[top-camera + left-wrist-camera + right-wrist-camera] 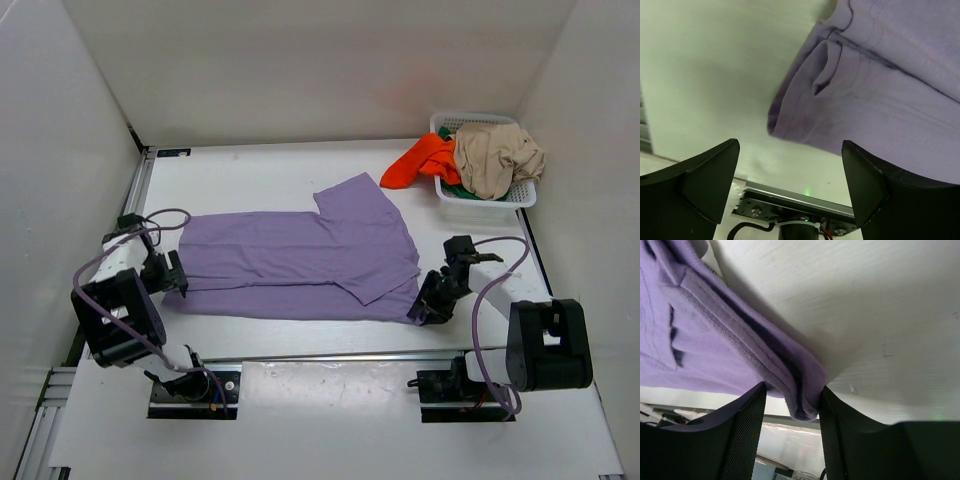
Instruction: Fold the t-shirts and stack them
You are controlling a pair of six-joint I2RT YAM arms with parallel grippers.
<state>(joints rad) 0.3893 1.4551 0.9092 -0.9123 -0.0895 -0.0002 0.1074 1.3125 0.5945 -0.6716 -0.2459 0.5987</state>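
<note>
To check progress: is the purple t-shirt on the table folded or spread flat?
Partly folded. The purple t-shirt lies doubled lengthwise; the left wrist view shows stacked layers at its hem, and one sleeve lies across the body.

Bright, even, diffuse light; soft shadow lay under the shirt (875,115) edge; near fingers (700,185) were blurred.

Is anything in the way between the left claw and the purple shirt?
Nothing visible. The left gripper is open just off the shirt, at its edge, with only bare table between them.
</note>
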